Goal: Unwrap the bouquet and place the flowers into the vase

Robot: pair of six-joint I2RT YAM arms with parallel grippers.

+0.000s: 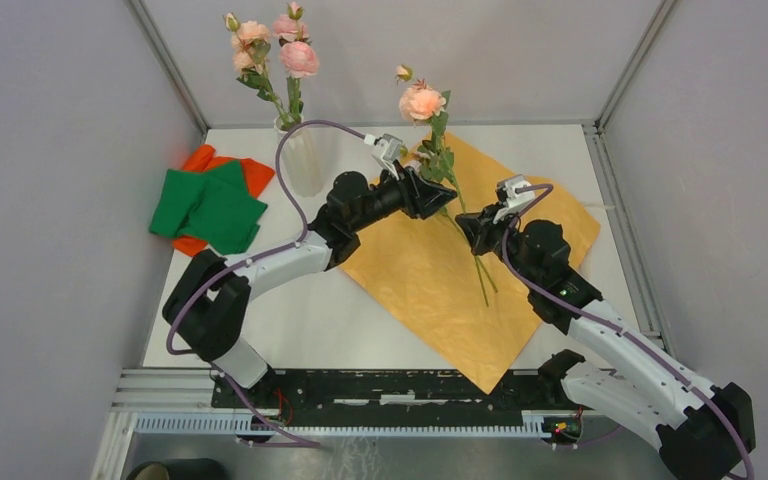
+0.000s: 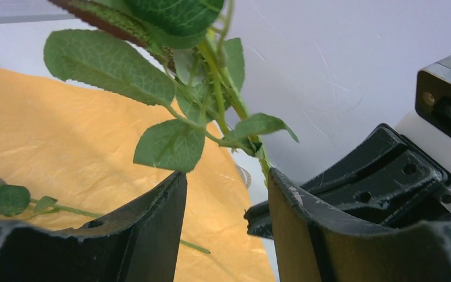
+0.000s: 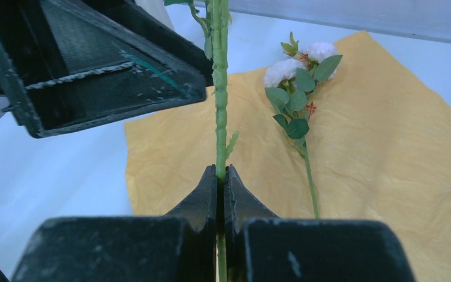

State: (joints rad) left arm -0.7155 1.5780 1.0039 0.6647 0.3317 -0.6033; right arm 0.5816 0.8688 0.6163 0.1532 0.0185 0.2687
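Above the far part of the spread orange paper (image 1: 430, 280), near the middle of the tabletop (image 1: 310, 320), we see one rose (image 1: 438, 150) held upright, its peach bloom high and its leaves just below. The right tool (image 3: 222, 176) is closed tight on the thin green stem low down, the stem pinched between the two tips. The left tool (image 2: 228, 175) sits just beside the same stem a little higher, its jaws apart and holding nothing, with the stem and a leaf at the mouth of the gap. The vase (image 1: 302, 165) stands at the far left, well apart from this rose, and already carries several pink blooms (image 1: 298, 58). A white sprig (image 3: 298, 111) lies flat on the paper, and the green and orange cloths (image 1: 210, 205) lie left of the vase. We judge the unwrapping done and this rose about to pass between the arms, since the vase lies on the left arm's side. Several things could go wrong. If the right tool lets go before the left has a firm hold, the rose would drop onto the paper. If the left jaws close on a leaf and not the stem, the top-heavy bloom could swing or slip out on the way. The vase is tall and narrow and its mouth is already crowded, so a stem coming in at a slant could catch the scalloped rim, push the standing flowers aside, or tip the vase over.
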